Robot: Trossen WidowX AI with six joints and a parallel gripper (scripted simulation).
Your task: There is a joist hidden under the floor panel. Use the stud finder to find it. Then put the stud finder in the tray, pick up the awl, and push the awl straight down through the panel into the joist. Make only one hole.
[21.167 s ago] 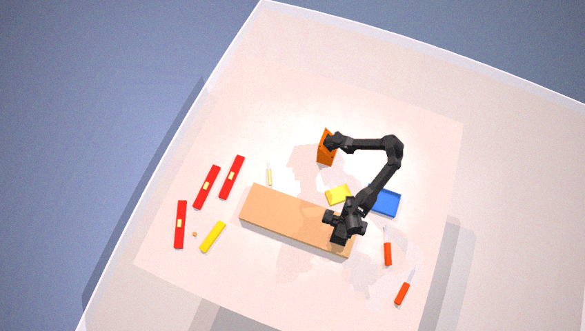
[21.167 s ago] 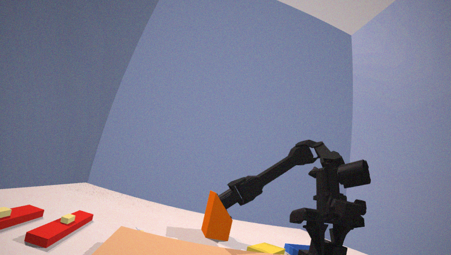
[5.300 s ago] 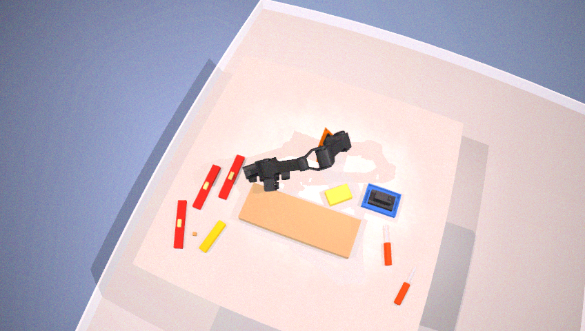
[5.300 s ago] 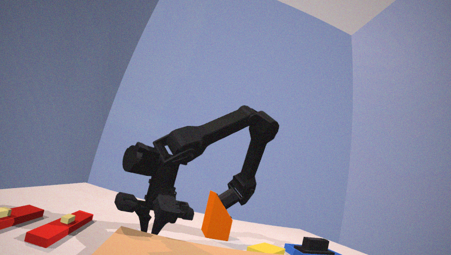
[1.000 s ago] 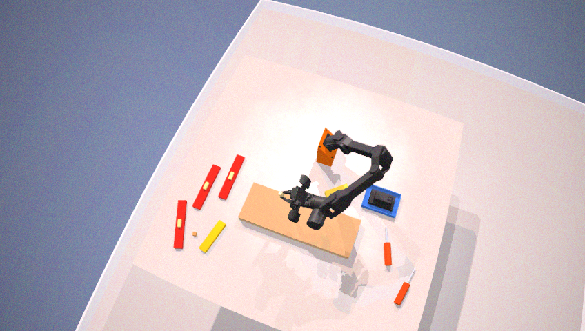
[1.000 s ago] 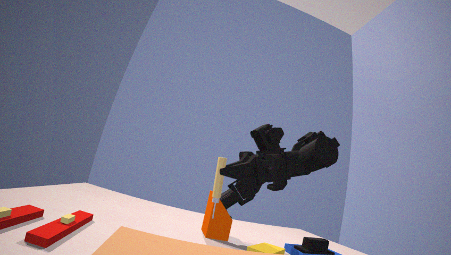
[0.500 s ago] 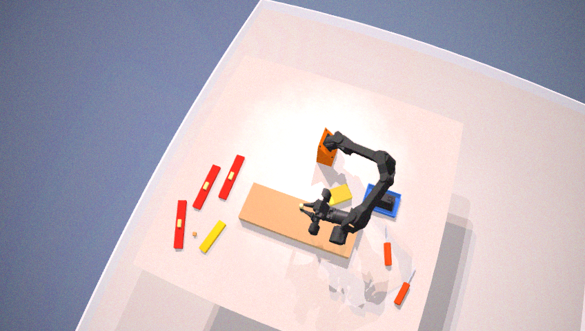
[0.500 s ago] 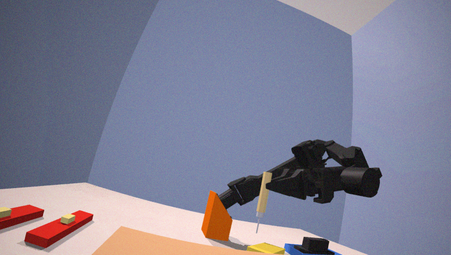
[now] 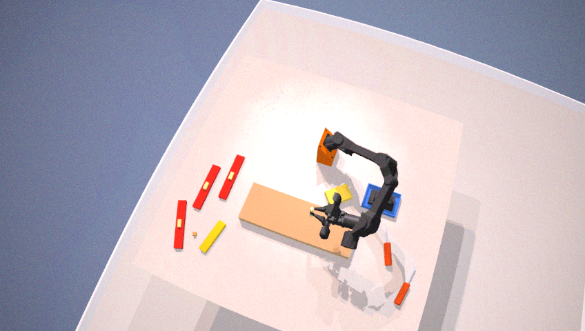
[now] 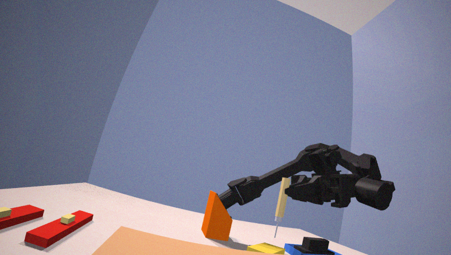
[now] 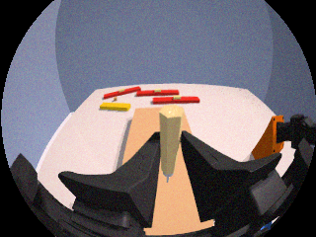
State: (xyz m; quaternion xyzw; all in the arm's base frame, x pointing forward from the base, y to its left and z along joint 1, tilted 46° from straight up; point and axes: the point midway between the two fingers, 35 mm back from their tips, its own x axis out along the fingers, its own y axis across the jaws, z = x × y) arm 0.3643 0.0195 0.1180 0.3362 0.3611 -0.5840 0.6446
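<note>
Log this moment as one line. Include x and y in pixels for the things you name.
tool [image 9: 312, 210] [image 10: 286, 191] [image 11: 170, 136]: shut on awl [image 9: 311, 209] [image 10: 282, 197] [image 11: 171, 140] | awl: tip down, above panel [image 9: 279, 213] [image 10: 135, 241] [image 11: 143, 125] | stud finder [image 10: 315, 244]: in tray [image 9: 392, 214] [image 10: 288, 248]

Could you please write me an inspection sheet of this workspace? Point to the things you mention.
Surface: pale tabletop [image 9: 283, 94] bearing a flat tan rectangular panel [image 9: 279, 213] [image 11: 143, 128]; no hole visible, part hidden.
Job's things: awl with cream faceted handle [image 9: 311, 209] [image 10: 282, 198] [image 11: 171, 140], point down over the panel; black stud finder [image 10: 315, 244] in blue tray [image 9: 394, 213] [image 10: 289, 248].
Clutter: three red bars, two orange-handled tools, yellow block, yellow bar, small orange-brown cube.
Gripper [image 9: 312, 212] [image 10: 285, 190] [image 11: 170, 136]: shut on the awl.
Cables: nothing seen.
Surroundings: blue-grey walls.
</note>
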